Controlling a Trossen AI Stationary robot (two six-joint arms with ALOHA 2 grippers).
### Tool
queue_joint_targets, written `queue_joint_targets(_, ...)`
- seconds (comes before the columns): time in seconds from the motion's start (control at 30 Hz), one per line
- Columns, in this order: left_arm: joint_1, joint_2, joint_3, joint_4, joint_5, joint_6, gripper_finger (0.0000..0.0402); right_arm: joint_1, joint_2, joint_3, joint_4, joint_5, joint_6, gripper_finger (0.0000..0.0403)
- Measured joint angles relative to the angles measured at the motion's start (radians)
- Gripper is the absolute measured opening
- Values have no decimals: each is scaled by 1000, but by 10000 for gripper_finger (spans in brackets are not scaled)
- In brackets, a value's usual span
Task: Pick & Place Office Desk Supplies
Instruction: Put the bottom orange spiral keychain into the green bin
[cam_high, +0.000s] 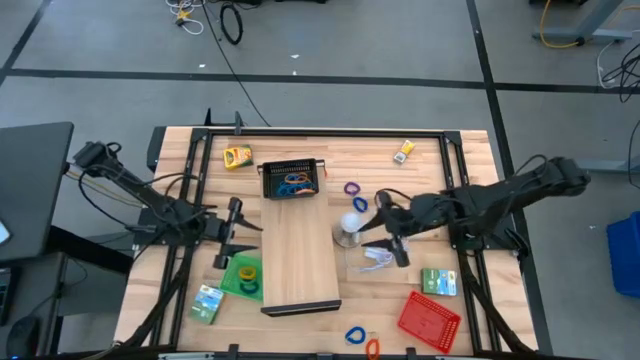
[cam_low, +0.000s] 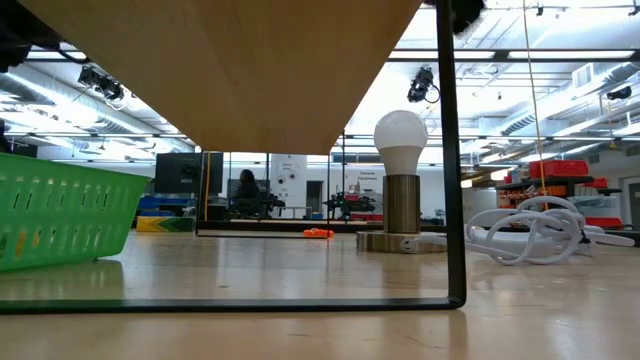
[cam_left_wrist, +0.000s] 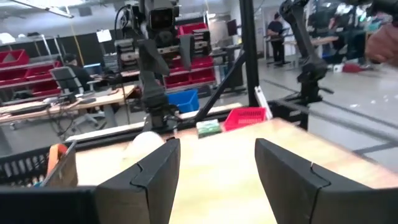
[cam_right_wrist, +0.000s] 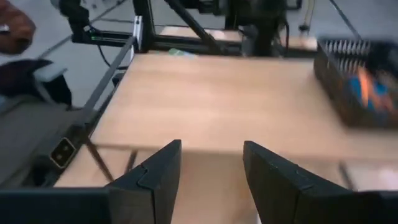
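**Both claws moving, supplies still scattered**

The long wooden board (cam_high: 300, 250) is laid between the two arms as a raised shelf. The left gripper (cam_high: 236, 232) is just beside its near edge, fingers apart and empty; the right gripper (cam_high: 392, 226) faces it from the other side, likewise spread with nothing held. Blue and orange clips are gathered in the black tray (cam_high: 292, 178) beyond both claws. A purple clip (cam_high: 351, 188) lies near the right claw. The contents of the green tray (cam_high: 240, 276) include a yellow loop.

**Supplies scattered across the table**

A purple loop (cam_high: 351, 188) and a blue loop (cam_high: 360, 204) lie apart on the wood. Another blue loop (cam_high: 354, 335) sits just beside an orange one (cam_high: 372, 347). Green boxes (cam_high: 438, 282) (cam_high: 207, 303) lie flat.
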Motion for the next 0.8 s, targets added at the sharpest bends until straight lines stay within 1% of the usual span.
queue_joint_targets(0.07, 13, 0, -2, -8, 0, 7, 213, 29, -21, -65, 35, 21, 74, 181)
queue_joint_targets(0.13, 28, 0, -2, -22, -1, 10, 213, 72, -15, -108, 44, 30, 145, 181)
queue_joint_targets(0.3, 68, 0, -1, -47, -2, 11, 213, 172, 116, -115, 55, 59, 272, 181)
queue_joint_targets(0.47, 97, 0, 0, -57, -2, 20, 213, 237, 280, -82, 50, 41, 411, 181)
queue_joint_targets(0.63, 120, 0, 0, -67, -2, 24, 213, 297, 385, -20, 55, 28, 506, 181)
queue_joint_targets(0.73, 120, 0, 0, -68, -3, 28, 213, 328, 453, 56, 34, 28, 523, 181)
queue_joint_targets(0.8, 120, 0, 0, -65, -2, 30, 213, 346, 498, 123, -52, 20, 524, 181)
